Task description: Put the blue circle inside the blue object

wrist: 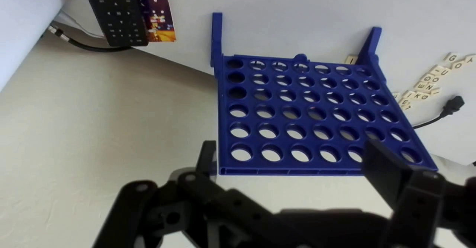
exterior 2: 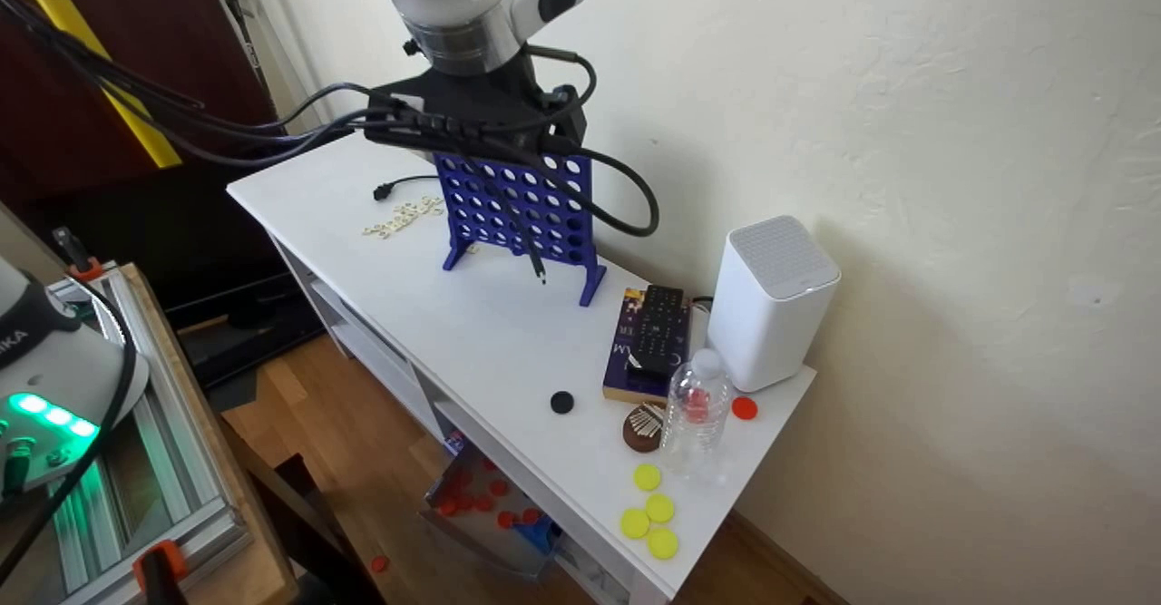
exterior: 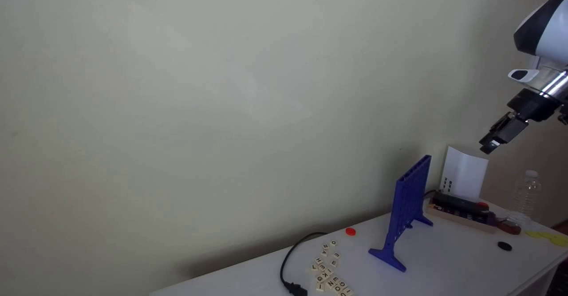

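Observation:
The blue object is an upright blue panel with rows of round holes and splayed feet; it shows in both exterior views (exterior: 407, 200) (exterior 2: 562, 210) and in the wrist view (wrist: 275, 103). In its end column near the book, the three lowest holes look dark and filled. No clearly blue circle shows; a dark, near-black disc lies on the table in both exterior views (exterior: 504, 246) (exterior 2: 562, 402). My gripper (wrist: 290, 145) is open, with nothing between its fingers. In an exterior view the gripper (exterior: 490, 146) is higher than the panel and apart from it.
A book (exterior 2: 619, 365) with a remote (exterior 2: 660, 328), a clear bottle (exterior 2: 697, 424), a white box (exterior 2: 771, 315), a small round brown object (exterior 2: 641, 433) and yellow discs (exterior 2: 660, 507) stand or lie at one end. Letter tiles (exterior: 326, 274) and a black cable (exterior: 284, 260) lie beyond the panel.

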`<move>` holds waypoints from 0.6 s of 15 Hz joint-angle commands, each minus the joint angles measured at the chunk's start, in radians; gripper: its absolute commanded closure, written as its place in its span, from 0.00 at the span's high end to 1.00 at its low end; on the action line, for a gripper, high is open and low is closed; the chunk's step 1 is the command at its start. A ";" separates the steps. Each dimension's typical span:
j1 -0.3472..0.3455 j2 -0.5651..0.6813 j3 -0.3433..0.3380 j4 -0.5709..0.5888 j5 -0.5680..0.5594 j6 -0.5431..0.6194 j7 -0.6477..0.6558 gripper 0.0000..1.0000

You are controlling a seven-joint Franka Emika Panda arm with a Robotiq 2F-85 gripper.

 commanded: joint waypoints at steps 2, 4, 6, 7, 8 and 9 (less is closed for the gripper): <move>-0.021 -0.042 -0.026 -0.037 -0.172 -0.041 0.090 1.00; -0.027 -0.036 -0.034 -0.038 -0.229 -0.059 0.120 1.00; -0.030 -0.029 -0.040 -0.040 -0.277 -0.078 0.144 1.00; -0.029 -0.021 -0.041 -0.039 -0.299 -0.090 0.159 1.00; -0.027 -0.013 -0.039 -0.040 -0.321 -0.086 0.177 1.00; -0.024 -0.007 -0.037 -0.041 -0.337 -0.082 0.195 1.00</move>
